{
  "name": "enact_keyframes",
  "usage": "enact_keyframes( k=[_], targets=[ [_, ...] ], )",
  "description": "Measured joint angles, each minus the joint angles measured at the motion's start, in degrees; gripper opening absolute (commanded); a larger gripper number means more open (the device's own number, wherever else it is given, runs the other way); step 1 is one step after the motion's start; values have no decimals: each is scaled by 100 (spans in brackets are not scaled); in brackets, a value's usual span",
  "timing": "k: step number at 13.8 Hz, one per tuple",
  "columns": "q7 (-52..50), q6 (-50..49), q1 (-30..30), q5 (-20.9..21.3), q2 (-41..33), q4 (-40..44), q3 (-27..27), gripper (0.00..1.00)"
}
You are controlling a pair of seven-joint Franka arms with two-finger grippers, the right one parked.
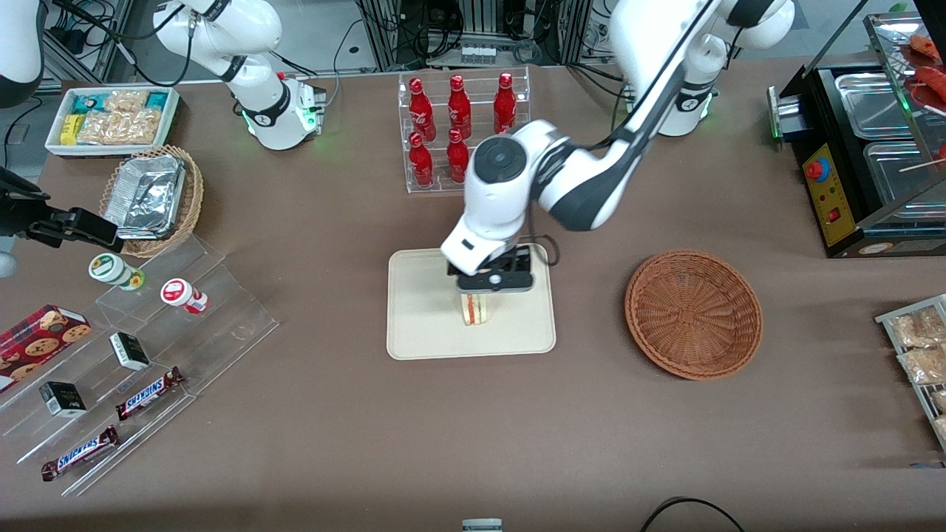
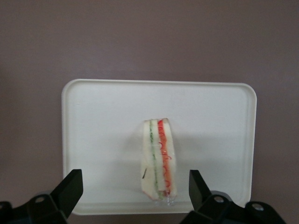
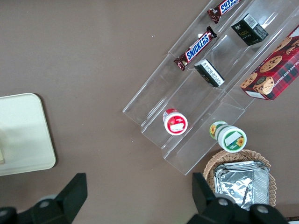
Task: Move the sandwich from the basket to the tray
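Sandwich (image 1: 476,308) lies on tray (image 1: 421,332), seemingly beneath gripper (image 2: 135,189).

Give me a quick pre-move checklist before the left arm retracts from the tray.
1. Sandwich on tray: ok, on edge, inside the rim.
2. Gripper open: ok, both fingers apart from the wrap.
3. Gripper directly above sandwich: ok, straight lift looks free.
4. Basket empty: ok.
5. Sandwich stable on its edge: cannot tell.
6. Bottle rack clear of the arm: ok, apart from the tray.
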Motion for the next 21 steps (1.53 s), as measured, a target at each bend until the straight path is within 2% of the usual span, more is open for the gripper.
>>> enact_keyframes(
  k=[6, 12, 18, 21],
  targets=[
    [125, -1438, 941, -15, -1123, -20, 33, 100],
    [1667, -2454, 2075, -244, -1691, -34, 49, 100],
    [2941, -2886, 2958, -302, -2139, -133, 52, 100],
    [3915, -3113, 3433, -583, -2369, -210, 51, 100]
  ],
)
